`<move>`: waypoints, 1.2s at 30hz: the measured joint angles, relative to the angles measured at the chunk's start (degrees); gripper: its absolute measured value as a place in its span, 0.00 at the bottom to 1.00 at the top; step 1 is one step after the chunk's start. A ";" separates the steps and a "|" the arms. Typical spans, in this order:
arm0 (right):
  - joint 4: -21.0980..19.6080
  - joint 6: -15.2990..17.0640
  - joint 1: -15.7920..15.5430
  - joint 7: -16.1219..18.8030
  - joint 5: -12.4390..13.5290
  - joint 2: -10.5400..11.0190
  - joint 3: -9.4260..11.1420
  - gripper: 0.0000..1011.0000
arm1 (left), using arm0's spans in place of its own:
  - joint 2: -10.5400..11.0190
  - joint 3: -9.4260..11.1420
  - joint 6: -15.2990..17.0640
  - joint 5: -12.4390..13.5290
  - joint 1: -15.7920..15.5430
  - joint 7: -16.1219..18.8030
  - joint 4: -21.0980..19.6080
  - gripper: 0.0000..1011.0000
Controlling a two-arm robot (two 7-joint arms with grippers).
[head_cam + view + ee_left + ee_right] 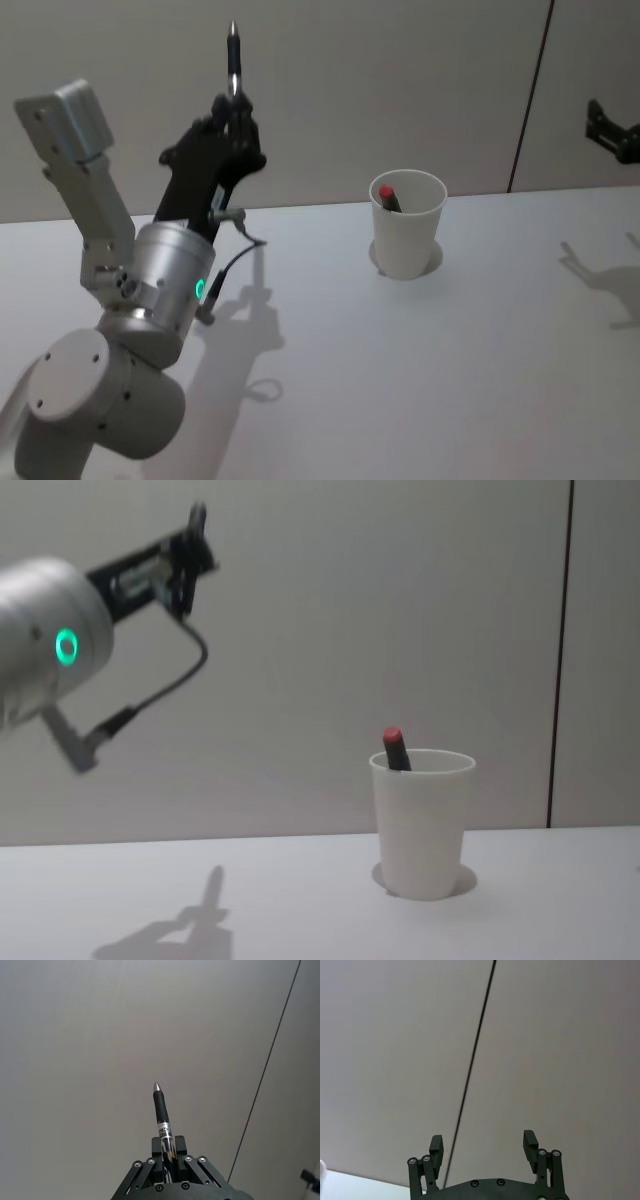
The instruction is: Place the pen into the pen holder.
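Two pens (233, 62) (389, 197), one pen holder (408, 245)

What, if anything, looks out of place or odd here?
Nothing is spilled or damaged. Only the pen in the left gripper looks odd: tip up, high left of the upright pen holder. Right gripper far right.

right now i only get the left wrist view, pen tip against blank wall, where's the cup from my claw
observer: the pen holder stands on the table, lower than the left claw holding the pen, and off to its right.
operator: is it empty
observer: no, a dark pen with a red end leans inside, poking above the rim.
operator: right arm in the way
observer: no, the right claw is open and raised at the far right, away from the pen holder.
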 joint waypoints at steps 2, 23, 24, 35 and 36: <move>-0.29 0.04 0.06 0.63 0.85 -0.02 0.05 0.99 | -0.55 -0.19 -1.60 -1.38 -0.77 -1.66 0.30 0.15; -4.29 1.44 1.82 11.41 14.73 -0.33 1.15 0.99 | -5.19 -1.01 -11.03 -11.66 -7.48 -13.65 3.73 0.15; -4.54 1.78 1.88 11.69 15.33 -0.43 1.14 0.99 | -5.36 -1.03 -11.31 -11.95 -7.73 -14.02 3.87 0.15; -6.37 4.83 2.30 11.61 21.09 -1.68 0.82 0.99 | -4.98 -0.92 -10.69 -11.61 -7.27 -14.92 3.58 0.15; -6.65 5.43 2.36 11.42 22.28 -1.90 0.79 0.99 | -4.88 -0.88 -10.48 -11.37 -7.16 -15.02 3.49 0.15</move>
